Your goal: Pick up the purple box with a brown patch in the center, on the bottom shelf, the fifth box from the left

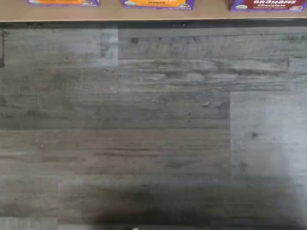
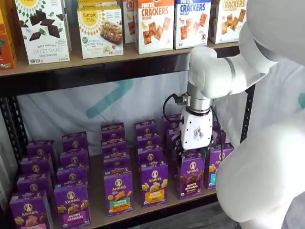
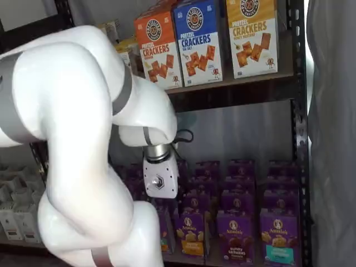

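The purple box with dark brown bunny snacks at its centre stands upright at the front of the bottom shelf. It also shows in a shelf view. In the wrist view only a strip of it, reading "Grahams Chocolate", shows on the tan board. My gripper hangs just above and in front of the box, its white body pointing down. Its dark fingers blend into the boxes behind, so no gap can be seen. In the other shelf view the gripper's body shows, with its fingers hidden.
Rows of purple Annie's boxes fill the bottom shelf, one with a yellow band to the left and one with a teal band to the right. Cracker boxes stand on the shelf above. Grey plank floor lies below.
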Robot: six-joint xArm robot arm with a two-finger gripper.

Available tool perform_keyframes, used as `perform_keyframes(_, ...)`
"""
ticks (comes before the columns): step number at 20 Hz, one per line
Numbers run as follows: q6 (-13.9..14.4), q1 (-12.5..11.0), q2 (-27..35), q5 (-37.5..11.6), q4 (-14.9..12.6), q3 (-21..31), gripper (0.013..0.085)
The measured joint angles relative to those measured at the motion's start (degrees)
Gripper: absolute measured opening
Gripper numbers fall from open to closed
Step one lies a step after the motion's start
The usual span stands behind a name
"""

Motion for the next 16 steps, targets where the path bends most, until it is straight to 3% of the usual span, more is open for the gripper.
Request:
perform_keyframes(5, -4.8, -2.3, 7.0, -7.1, 2.8, -0.4, 0.0850)
perform_keyframes(12, -5.7, -5.2, 17.9, -15.2, -0.3, -3.3, 0.0850)
perform_keyframes(16, -7.4, -6.6, 23.4, -19.7, -0.2, -5.1, 0.0850)
